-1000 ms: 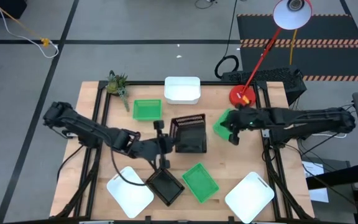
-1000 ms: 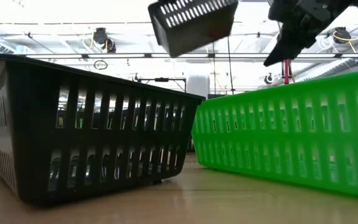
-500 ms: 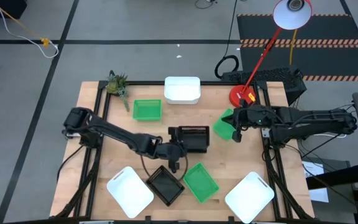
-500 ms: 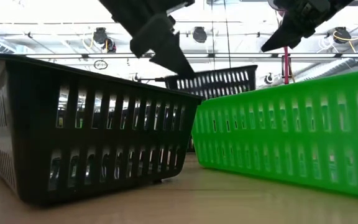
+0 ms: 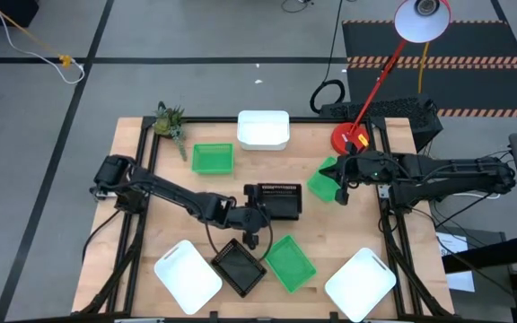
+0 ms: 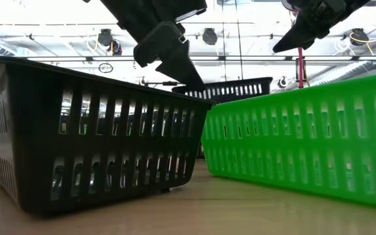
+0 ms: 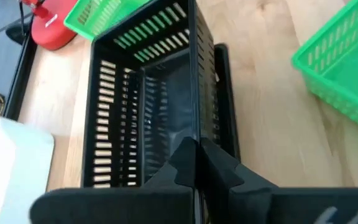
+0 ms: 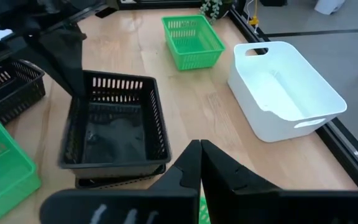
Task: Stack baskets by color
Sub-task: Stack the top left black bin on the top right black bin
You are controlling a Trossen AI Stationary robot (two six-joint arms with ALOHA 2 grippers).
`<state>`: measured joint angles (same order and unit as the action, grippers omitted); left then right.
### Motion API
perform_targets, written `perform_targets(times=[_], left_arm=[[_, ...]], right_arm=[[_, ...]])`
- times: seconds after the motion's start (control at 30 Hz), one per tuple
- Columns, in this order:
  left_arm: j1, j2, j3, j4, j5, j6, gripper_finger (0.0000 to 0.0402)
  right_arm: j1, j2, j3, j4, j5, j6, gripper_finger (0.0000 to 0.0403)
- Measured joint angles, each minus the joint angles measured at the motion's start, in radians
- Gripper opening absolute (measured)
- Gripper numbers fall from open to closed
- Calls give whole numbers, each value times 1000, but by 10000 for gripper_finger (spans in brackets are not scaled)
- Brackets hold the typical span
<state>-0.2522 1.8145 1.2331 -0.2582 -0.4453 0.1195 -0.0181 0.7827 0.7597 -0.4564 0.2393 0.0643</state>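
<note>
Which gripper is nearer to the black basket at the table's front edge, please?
Left. The left gripper sits just behind that black basket; the right gripper is farther off, empty above a green basket.

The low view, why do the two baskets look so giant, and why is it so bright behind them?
In the low view the camera sits at tabletop height right beside the black basket and the green basket, so they fill the picture; bright ceiling lights glare behind, leaving the left hand a dark silhouette. In the high view the same baskets look small.
</note>
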Motion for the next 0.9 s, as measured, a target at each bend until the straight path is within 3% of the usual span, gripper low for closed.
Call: perform_targets(times=[0.13, 0.4, 0.9], left_arm=[[12, 0, 0, -17, 0, -33, 22], [14, 0, 0, -36, 20, -37, 11], [36, 0, 0, -53, 62, -92, 46]], right_arm=[[0, 1, 0, 0, -4, 4, 0], [0, 1, 0, 0, -5, 20, 0], [0, 1, 0, -1, -5, 21, 0]])
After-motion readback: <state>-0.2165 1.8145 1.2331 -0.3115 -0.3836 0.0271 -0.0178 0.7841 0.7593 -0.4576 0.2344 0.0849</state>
